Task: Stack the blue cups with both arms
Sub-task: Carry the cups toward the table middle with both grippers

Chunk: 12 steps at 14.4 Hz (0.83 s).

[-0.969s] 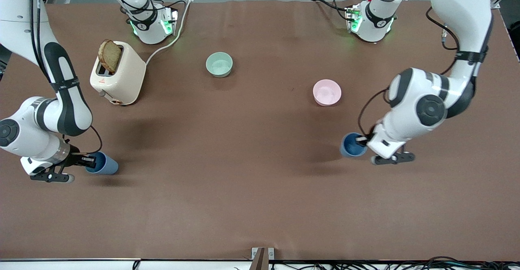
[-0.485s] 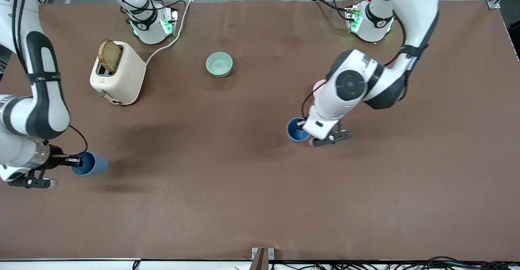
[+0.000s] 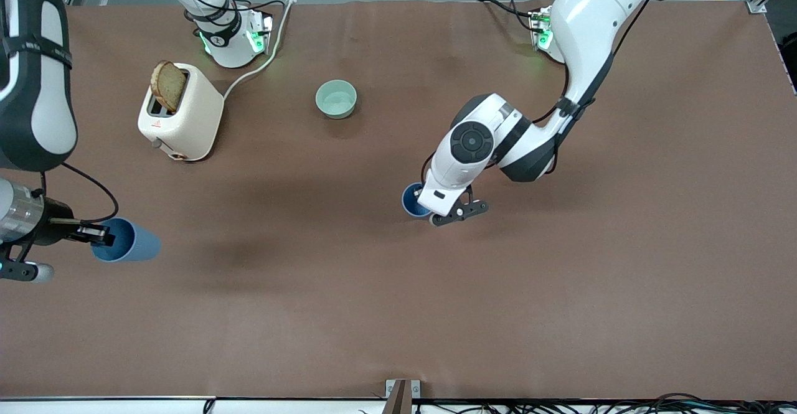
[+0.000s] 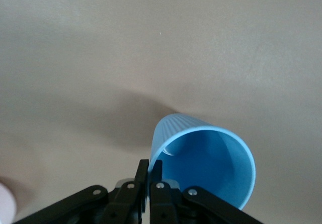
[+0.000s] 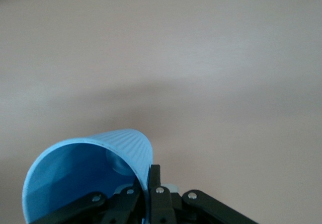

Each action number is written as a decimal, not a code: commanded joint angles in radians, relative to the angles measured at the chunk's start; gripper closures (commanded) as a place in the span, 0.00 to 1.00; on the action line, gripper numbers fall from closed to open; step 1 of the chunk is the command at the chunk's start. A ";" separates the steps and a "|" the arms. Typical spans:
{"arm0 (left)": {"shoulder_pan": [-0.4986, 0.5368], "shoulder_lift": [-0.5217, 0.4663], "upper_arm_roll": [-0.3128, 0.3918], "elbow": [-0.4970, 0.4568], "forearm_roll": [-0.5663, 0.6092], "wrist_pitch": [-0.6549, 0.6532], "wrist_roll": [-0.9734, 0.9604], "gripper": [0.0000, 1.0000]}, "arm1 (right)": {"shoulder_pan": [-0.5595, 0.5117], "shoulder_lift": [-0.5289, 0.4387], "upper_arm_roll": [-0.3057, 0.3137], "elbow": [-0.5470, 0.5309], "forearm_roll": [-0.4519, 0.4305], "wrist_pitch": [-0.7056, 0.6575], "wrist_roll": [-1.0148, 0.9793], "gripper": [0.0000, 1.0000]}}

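My left gripper is shut on the rim of one blue cup and holds it upright over the middle of the table. In the left wrist view the fingers pinch the cup wall, one inside and one outside. My right gripper is shut on the rim of the other blue cup, held upright over the right arm's end of the table. In the right wrist view that cup is pinched at its rim by the right gripper.
A cream toaster with a slice of bread stands near the right arm's base, its cord running to the base. A pale green bowl sits mid-table, farther from the camera. The pink bowl is hidden under the left arm.
The left arm has carried its cup from the left arm's end toward the table's middle, covering the pink bowl. The right arm has raised its cup and drawn it toward the table's end.
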 commanded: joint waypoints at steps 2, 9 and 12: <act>-0.012 0.024 0.004 0.031 0.016 0.015 -0.031 0.78 | 0.150 -0.077 0.001 -0.015 0.051 -0.038 0.219 1.00; 0.053 -0.123 0.007 0.096 0.042 -0.107 -0.037 0.00 | 0.501 -0.094 0.000 -0.018 0.046 -0.026 0.601 1.00; 0.167 -0.260 0.004 0.117 0.073 -0.239 0.069 0.00 | 0.614 -0.082 0.001 -0.033 0.048 0.054 0.714 1.00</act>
